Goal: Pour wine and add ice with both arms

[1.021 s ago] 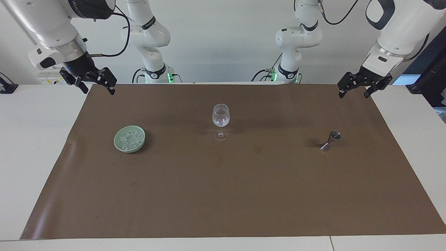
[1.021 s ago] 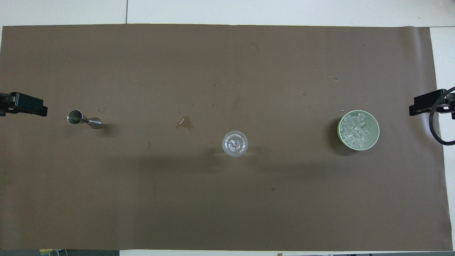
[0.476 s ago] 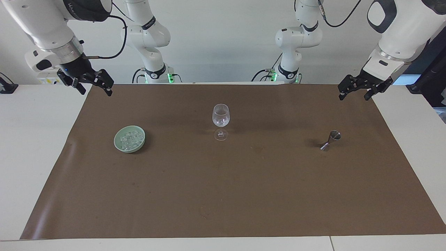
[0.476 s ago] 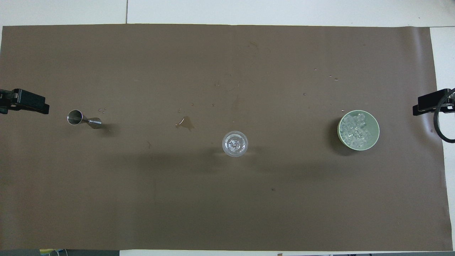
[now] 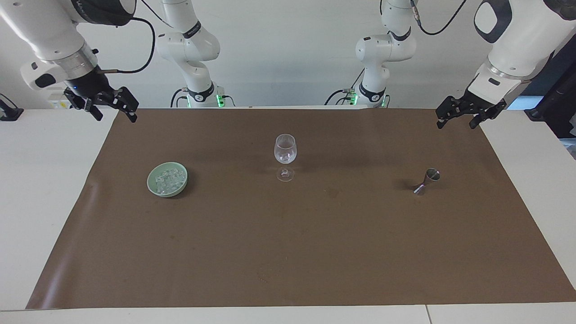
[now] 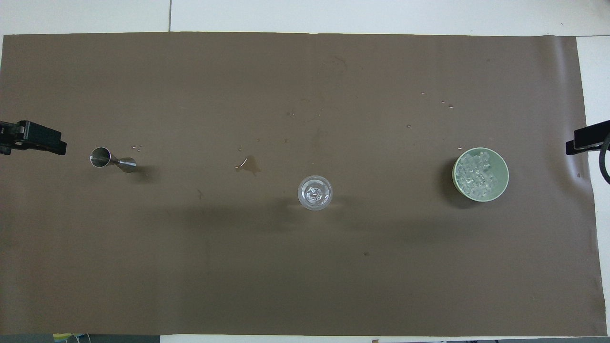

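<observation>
Brown paper sheet (image 5: 288, 252) covers table. Wine glass (image 5: 285, 155) upright at centre, ice chunks in bowl. Green dish (image 5: 167, 179) of ice (image 6: 478, 174) toward right arm's end; steel jigger (image 5: 426, 181) toward left arm's end. Left gripper (image 5: 458, 120) and right gripper (image 5: 112, 114) hang by sheet's left and right edges, fingers spread, holding nothing.

Plain white wall (image 5: 288, 54) at robots' end. White table (image 5: 40, 180), brown mat (image 5: 288, 252) covering most of it. Even light, soft shadows.
</observation>
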You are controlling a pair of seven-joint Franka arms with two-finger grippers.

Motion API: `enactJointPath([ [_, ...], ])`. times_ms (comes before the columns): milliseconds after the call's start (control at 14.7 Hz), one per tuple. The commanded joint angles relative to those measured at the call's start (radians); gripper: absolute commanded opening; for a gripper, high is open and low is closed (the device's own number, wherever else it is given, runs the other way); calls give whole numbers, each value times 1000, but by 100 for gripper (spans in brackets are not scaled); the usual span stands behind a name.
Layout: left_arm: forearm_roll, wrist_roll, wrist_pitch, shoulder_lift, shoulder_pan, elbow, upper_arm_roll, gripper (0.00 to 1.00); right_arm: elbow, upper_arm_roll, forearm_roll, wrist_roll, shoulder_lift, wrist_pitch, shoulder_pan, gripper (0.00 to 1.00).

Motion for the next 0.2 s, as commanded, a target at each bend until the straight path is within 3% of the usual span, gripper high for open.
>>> enactJointPath([
  [0,11,9,-17,-2,-2,3,0,100,18,-9,3,-20,2,-19,10,100],
  [136,11,7,-17,-2,-2,4,0,100,18,-9,3,-20,2,-17,10,100],
])
